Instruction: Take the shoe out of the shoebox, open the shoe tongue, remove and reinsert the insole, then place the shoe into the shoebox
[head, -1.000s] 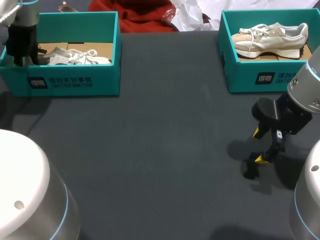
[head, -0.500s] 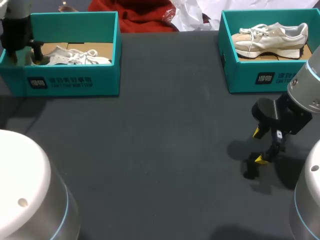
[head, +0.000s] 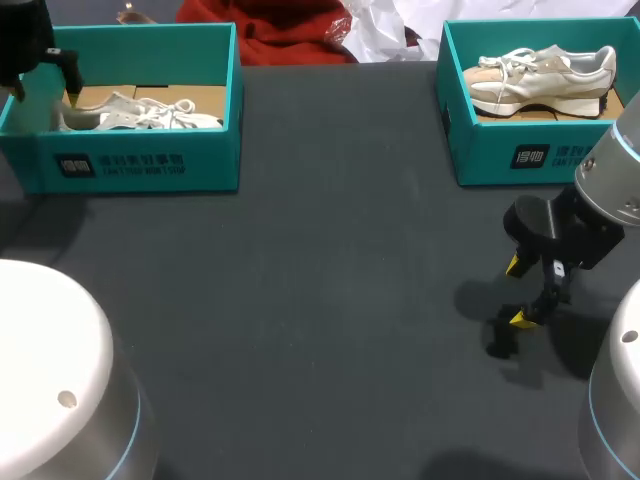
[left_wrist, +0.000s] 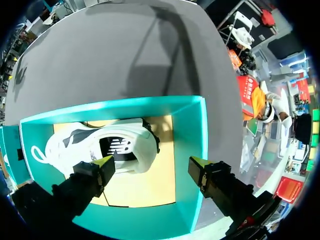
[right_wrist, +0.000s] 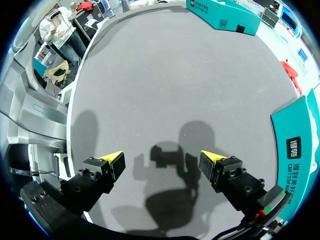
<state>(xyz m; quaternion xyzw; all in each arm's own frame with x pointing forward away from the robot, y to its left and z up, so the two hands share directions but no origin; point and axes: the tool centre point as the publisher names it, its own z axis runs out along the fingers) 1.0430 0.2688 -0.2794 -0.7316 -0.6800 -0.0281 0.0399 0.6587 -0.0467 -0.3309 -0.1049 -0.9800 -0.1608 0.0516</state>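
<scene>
Our left gripper (left_wrist: 151, 169), fingers apart, over shoebox (left_wrist: 189, 131) at table (head: 320, 300) far-left corner; one finger hides part of shoe (left_wrist: 95, 145). Right gripper (right_wrist: 162, 162) apart near right edge.

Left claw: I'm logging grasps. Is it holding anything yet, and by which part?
Nothing. The left claw is open above the shoebox, not closed on the shoe inside.

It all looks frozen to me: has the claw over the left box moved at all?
Yes. In the head view the left gripper has risen above the left shoebox, still over the shoe.
</scene>
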